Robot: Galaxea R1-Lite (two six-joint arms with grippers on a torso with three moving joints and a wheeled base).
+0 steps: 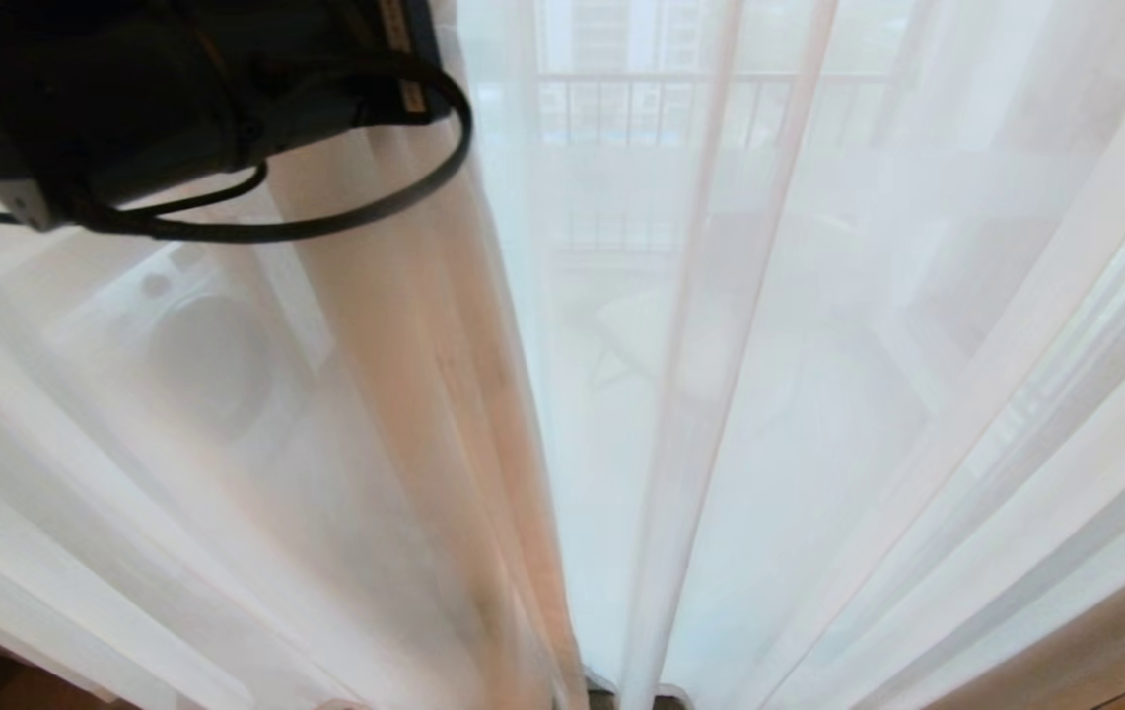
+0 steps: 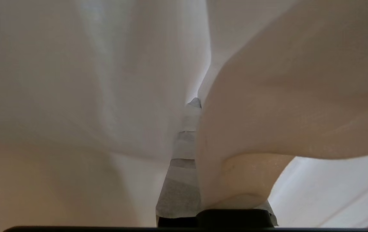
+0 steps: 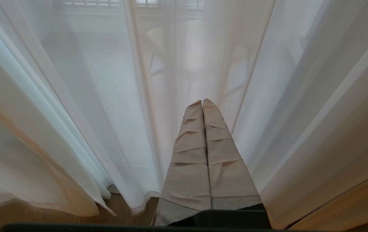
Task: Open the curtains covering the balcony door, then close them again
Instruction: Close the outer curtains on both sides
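At the upper left of the head view, the left arm (image 1: 128, 108) is seen raised against the curtains (image 1: 394, 414), with its cable looped below it. The left gripper (image 2: 194, 106) is shown in the left wrist view with its taped jaws pinched together, a fold of sheer fabric apparently caught between them and draped over one side. The sheers are drawn fully across the balcony door, and a washing machine, a chair, a railing (image 1: 700, 84) and buildings can be made out through the cloth. At the centre, the meeting edges of the two panels hang to the floor. On the right, the right gripper (image 3: 202, 103) is held closed on nothing, just short of the fabric. The step is judged to be a sideways draw: the pinch is best kept firm and the pull kept level along the track, so that the thin cloth is not dragged downward or slipped free.
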